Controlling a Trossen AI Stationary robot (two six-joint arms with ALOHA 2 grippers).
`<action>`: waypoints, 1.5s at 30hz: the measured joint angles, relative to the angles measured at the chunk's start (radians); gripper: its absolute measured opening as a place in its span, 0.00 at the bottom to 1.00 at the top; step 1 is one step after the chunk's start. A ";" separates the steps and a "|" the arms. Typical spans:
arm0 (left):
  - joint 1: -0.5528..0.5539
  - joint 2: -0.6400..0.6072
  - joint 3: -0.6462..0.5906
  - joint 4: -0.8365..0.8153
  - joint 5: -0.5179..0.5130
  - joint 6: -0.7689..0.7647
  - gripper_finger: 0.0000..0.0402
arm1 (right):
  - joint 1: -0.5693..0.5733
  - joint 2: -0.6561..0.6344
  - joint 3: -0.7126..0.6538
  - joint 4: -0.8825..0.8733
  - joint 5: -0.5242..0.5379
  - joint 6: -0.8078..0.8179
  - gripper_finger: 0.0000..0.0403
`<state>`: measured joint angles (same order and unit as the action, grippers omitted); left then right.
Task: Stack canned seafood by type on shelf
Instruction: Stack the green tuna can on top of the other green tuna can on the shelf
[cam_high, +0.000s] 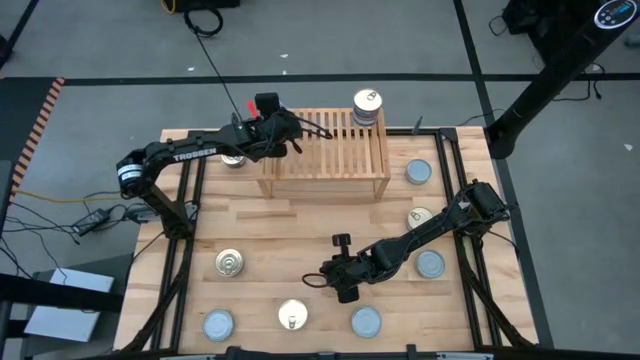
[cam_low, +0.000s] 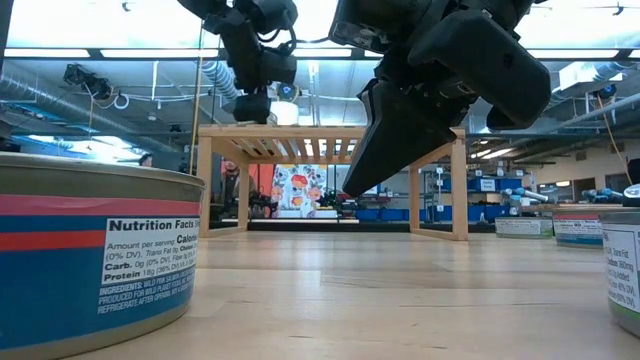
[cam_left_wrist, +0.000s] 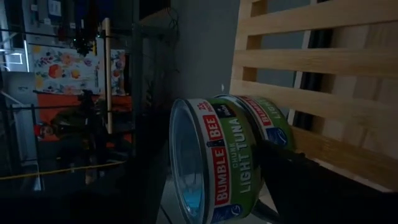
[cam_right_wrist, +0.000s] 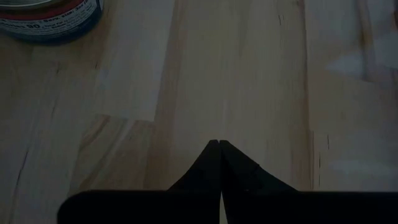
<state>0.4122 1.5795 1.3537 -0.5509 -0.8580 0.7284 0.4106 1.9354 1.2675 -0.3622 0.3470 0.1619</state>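
The shelf (cam_high: 340, 160) stands at the table's far middle. Two green-labelled tuna tins (cam_left_wrist: 217, 162) with silvery-blue lids stand stacked on its slatted top (cam_left_wrist: 323, 68). My left gripper (cam_high: 305, 130) hovers open over the shelf's left part, close to this stack; the high view hides the stack under it. A golden-lidded stack (cam_high: 367, 108) stands on the shelf's far right corner. My right gripper (cam_high: 318, 279) is shut and hangs just above the bare table (cam_right_wrist: 219, 144), near the front middle. My left gripper has one dark finger (cam_left_wrist: 305, 183) standing in front of the lower tin's side wall (cam_left_wrist: 273, 134). Whether it touches the tin I cannot tell. Both tins rest on the shelf, the upper one on the lower one's lid.
Several loose tins lie around the table: golden-lidded ones (cam_high: 229, 262) (cam_high: 293, 315) (cam_high: 420, 216), silvery-blue ones (cam_high: 218, 323) (cam_high: 366, 321) (cam_high: 430, 264) (cam_high: 418, 171), and one (cam_high: 233, 158) under the left arm. A red-and-blue-labelled tin (cam_right_wrist: 50, 18) lies ahead of my right gripper.
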 joint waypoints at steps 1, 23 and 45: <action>0.000 0.000 0.000 0.002 0.002 0.000 0.63 | 0.000 0.000 0.000 0.000 0.000 0.000 0.02; 0.000 -0.043 0.000 -0.009 0.046 -0.057 0.63 | 0.002 0.000 0.000 -0.005 0.000 0.000 0.02; 0.215 -0.133 0.000 -0.003 0.573 -0.376 0.04 | 0.013 0.000 0.000 0.010 0.000 -0.012 0.02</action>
<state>0.6268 1.4467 1.3537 -0.5542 -0.2849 0.3526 0.4232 1.9358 1.2675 -0.3527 0.3466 0.1497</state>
